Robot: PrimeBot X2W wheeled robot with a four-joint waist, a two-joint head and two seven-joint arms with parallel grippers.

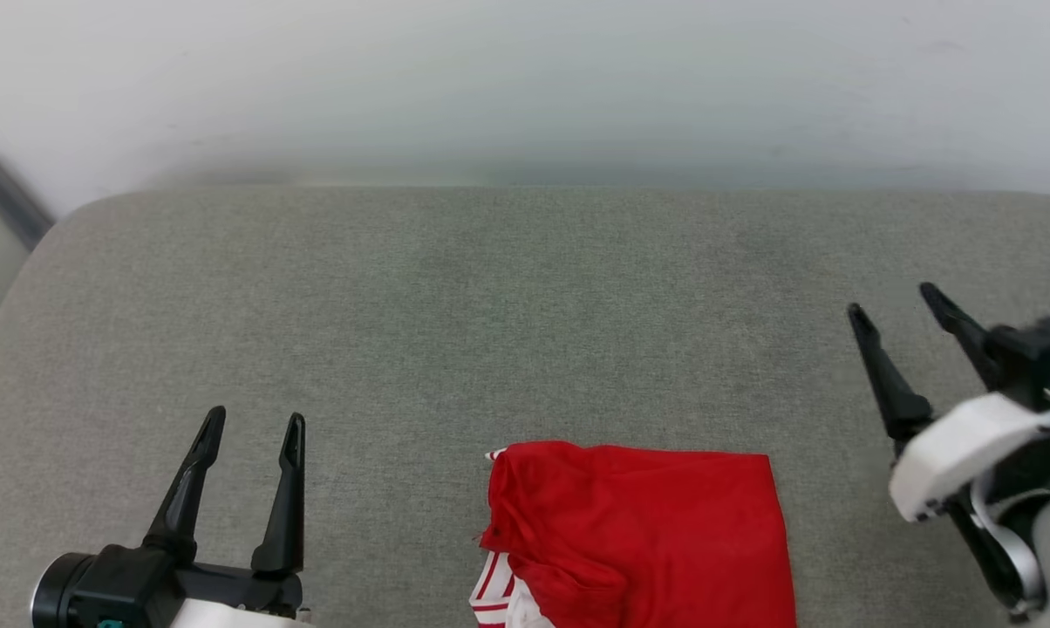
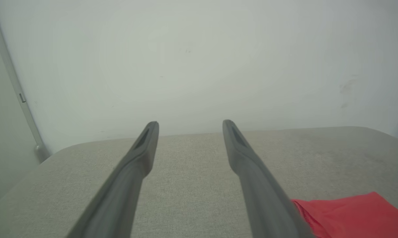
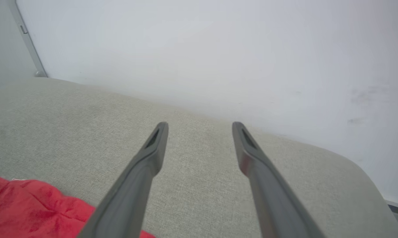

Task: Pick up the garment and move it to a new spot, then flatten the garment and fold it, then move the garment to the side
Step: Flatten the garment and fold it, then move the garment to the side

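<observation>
The garment (image 1: pixel 643 536), a red jersey folded into a rough rectangle with white and striped trim showing at its lower left, lies at the near middle of the grey table (image 1: pixel 507 305). My left gripper (image 1: pixel 256 421) stands open to its left, well apart from the cloth, with nothing between its fingers. My right gripper (image 1: pixel 893 299) is open too, raised off to the garment's right and tilted. In the left wrist view the garment (image 2: pixel 347 213) shows at the lower right beside the open left gripper (image 2: pixel 189 125). In the right wrist view the garment (image 3: pixel 33 211) sits at the lower left of the open right gripper (image 3: pixel 200 125).
A pale wall (image 1: pixel 525 87) rises just behind the table's far edge. A grey metal strip (image 1: pixel 2 196) runs down at the far left corner. The table's rounded corners show at left and right.
</observation>
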